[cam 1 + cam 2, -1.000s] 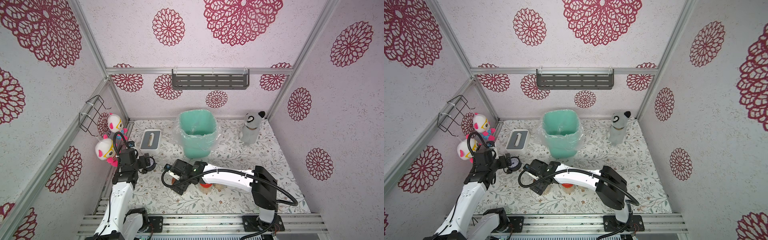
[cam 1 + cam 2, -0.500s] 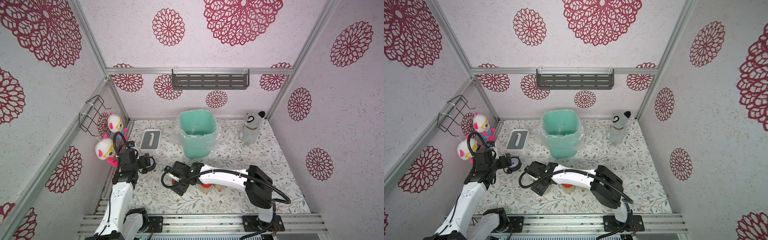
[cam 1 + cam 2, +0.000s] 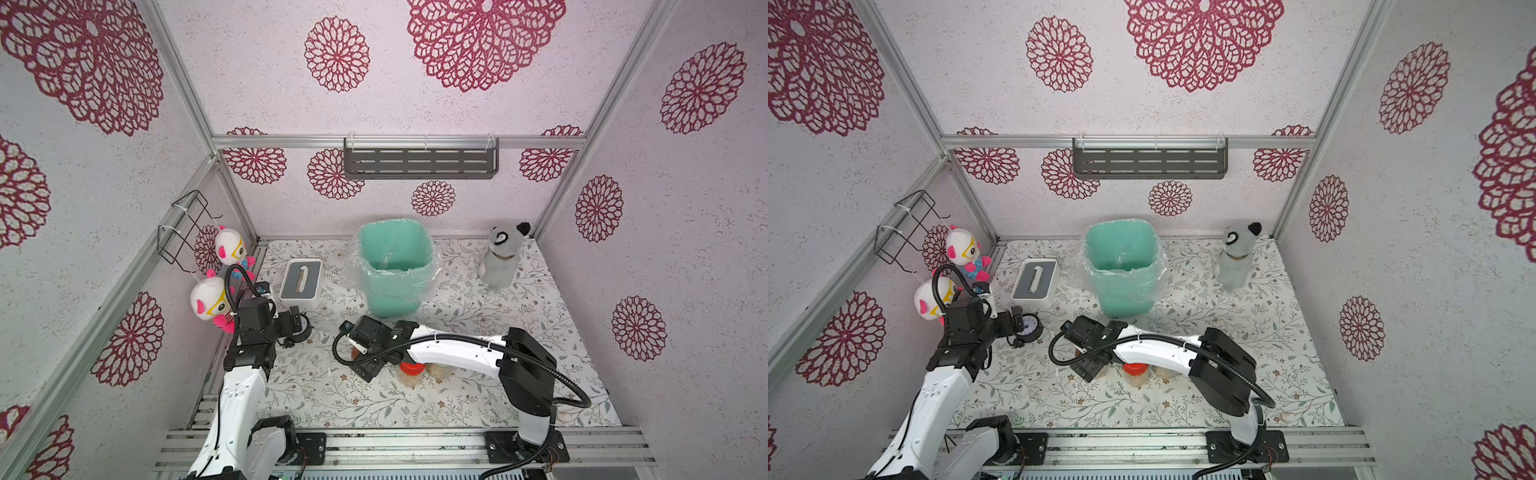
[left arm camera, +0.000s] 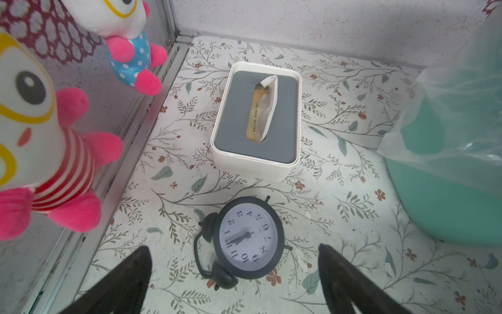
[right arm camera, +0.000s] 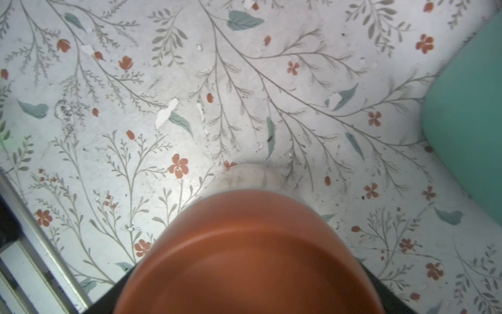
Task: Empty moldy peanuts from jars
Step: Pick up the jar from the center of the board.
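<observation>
Three clear jars stand in a row near the front of the floral mat. My right gripper (image 3: 368, 353) (image 5: 250, 296) comes down from above onto the brown-lidded jar (image 3: 355, 353), and its dark fingers lie against both sides of the brown lid (image 5: 244, 258). That jar's glass body (image 5: 250, 176) shows pale below the lid. The red-lidded jar (image 3: 412, 369) (image 3: 1135, 369) shows tan moldy peanuts (image 3: 409, 380) inside. The third jar (image 3: 440, 371) is mostly hidden under the right arm. My left gripper (image 3: 297, 322) (image 4: 233, 261) is open over a black alarm clock (image 4: 245, 239), holding nothing.
A mint-green bin (image 3: 390, 291) lined with clear plastic stands behind the jars. A white tissue box (image 3: 300, 279) sits to its left, and a plush dog (image 3: 503, 257) is at the back right. Two plush dolls (image 3: 212, 299) hang on the left wall.
My right gripper has shifted slightly right over the brown-lidded jar, and its jaws have narrowed onto the lid. The left arm has stayed still.
</observation>
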`<control>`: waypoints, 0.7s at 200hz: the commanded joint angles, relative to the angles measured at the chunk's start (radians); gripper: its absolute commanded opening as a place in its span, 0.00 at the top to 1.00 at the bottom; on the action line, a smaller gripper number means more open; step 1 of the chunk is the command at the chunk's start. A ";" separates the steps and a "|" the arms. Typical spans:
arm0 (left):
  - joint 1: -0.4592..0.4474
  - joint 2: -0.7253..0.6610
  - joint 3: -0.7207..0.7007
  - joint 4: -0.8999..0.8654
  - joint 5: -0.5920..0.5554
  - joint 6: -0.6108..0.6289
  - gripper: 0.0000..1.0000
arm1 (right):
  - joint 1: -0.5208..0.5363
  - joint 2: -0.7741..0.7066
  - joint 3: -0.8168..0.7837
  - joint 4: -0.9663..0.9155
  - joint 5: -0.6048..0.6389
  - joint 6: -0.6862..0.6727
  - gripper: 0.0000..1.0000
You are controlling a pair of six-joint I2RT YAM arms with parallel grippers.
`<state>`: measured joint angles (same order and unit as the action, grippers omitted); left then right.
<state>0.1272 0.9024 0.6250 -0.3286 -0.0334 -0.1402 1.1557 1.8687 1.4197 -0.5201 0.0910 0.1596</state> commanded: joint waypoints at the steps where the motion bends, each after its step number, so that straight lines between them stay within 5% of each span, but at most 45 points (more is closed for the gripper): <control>1: 0.007 -0.048 0.019 -0.016 0.056 -0.005 0.03 | -0.020 -0.153 -0.008 0.102 0.034 0.017 1.00; 60: 0.003 -0.113 0.039 -0.027 0.410 0.046 0.03 | -0.129 -0.370 -0.139 0.244 -0.116 0.036 1.00; 140: -0.056 -0.229 0.056 -0.147 0.633 0.210 0.03 | -0.227 -0.551 -0.171 0.247 -0.170 0.009 1.00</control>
<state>0.1013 0.7059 0.6544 -0.4141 0.5091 -0.0147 0.9516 1.4082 1.2289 -0.3626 -0.0460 0.1684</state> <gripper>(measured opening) 0.974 0.876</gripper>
